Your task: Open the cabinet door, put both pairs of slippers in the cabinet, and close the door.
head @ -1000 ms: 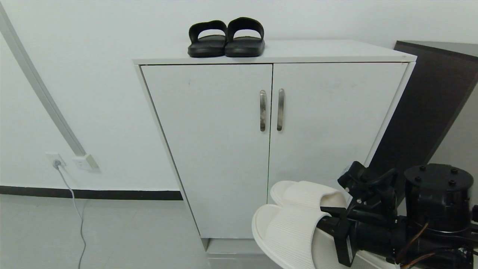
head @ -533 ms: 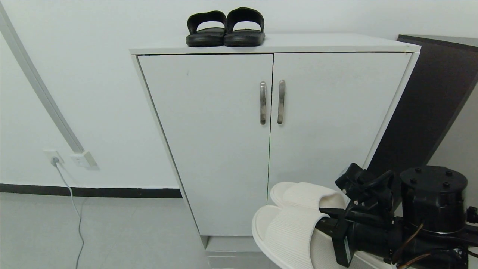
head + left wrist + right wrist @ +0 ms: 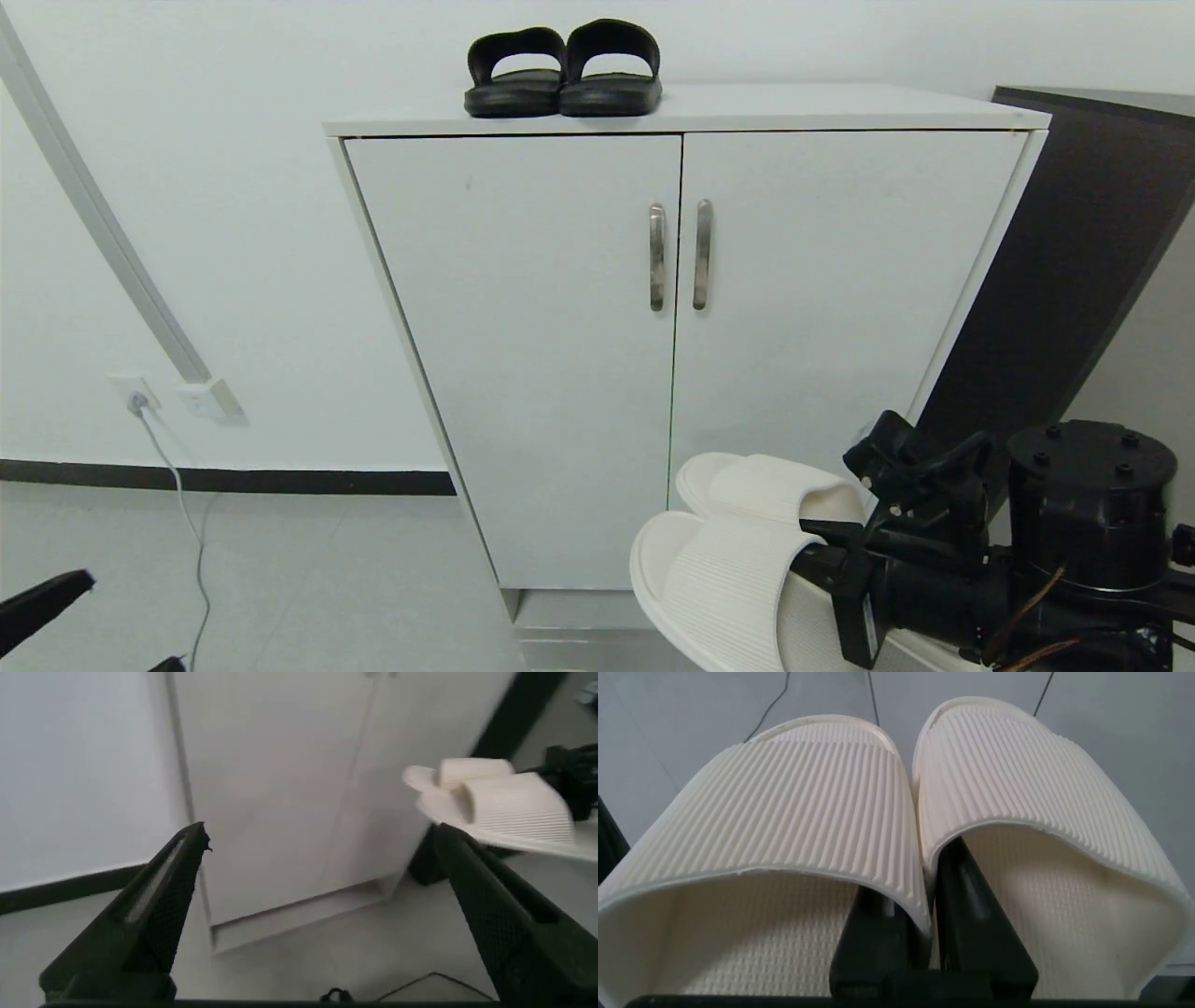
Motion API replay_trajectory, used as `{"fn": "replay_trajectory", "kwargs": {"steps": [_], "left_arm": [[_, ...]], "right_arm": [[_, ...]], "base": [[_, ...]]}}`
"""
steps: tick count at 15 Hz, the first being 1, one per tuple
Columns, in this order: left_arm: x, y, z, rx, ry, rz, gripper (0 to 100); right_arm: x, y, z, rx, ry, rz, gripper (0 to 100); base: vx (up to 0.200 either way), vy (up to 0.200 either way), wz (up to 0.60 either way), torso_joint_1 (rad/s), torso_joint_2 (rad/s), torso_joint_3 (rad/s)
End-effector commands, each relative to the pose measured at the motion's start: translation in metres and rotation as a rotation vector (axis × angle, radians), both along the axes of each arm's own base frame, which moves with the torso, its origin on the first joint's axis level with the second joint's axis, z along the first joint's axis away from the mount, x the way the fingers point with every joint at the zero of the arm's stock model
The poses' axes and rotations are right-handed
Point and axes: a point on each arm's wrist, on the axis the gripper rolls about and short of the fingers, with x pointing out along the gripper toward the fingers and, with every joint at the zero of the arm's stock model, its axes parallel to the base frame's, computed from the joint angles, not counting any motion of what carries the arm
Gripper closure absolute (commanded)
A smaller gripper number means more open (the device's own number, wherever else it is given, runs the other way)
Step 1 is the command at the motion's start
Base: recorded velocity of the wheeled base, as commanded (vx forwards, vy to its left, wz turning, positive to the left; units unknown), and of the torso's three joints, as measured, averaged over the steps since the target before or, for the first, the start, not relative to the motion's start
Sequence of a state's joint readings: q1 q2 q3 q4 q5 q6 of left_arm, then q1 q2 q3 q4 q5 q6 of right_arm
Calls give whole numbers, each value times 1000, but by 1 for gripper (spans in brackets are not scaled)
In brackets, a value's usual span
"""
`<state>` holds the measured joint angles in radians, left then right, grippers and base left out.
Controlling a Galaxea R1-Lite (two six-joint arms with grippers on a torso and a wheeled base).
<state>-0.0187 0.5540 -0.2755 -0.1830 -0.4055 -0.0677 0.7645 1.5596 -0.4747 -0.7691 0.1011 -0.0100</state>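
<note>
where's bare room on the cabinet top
The cabinet top is bare from the black slippers to its right edge; a shorter strip lies left of them. Crowded low down, where the right gripper holds the white slippers before the right door.

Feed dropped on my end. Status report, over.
Left end effector open, empty, low. Right end effector shut on white slippers. Both cabinet doors closed; black slippers on top. Handles unobstructed.

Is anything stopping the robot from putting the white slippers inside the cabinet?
Yes. Both cabinet doors are shut, standing between the white slippers in the right gripper and the inside.
</note>
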Motion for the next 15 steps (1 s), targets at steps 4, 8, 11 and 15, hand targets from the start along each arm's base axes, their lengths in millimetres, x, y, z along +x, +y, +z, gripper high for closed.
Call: {"fn": "replay_trajectory", "kwargs": {"steps": [4, 8, 11, 15], "left_arm": [[84, -25, 20, -17, 79, -242, 0], [120, -53, 38, -14, 54, -317, 0], [141, -85, 48, -17, 27, -423, 0], [167, -138, 67, -37, -25, -569, 0]], "right_arm": [[0, 1, -1, -4, 3, 3, 100], [-1, 2, -1, -1, 1, 9, 100], [-1, 2, -1, -3, 4, 10, 100], [-1, 1, -3, -8, 8, 9, 100]], "base": [[0, 0, 0, 0, 0, 0], [0, 0, 0, 0, 0, 0], [0, 0, 0, 0, 0, 0], [0, 0, 0, 0, 0, 0]]}}
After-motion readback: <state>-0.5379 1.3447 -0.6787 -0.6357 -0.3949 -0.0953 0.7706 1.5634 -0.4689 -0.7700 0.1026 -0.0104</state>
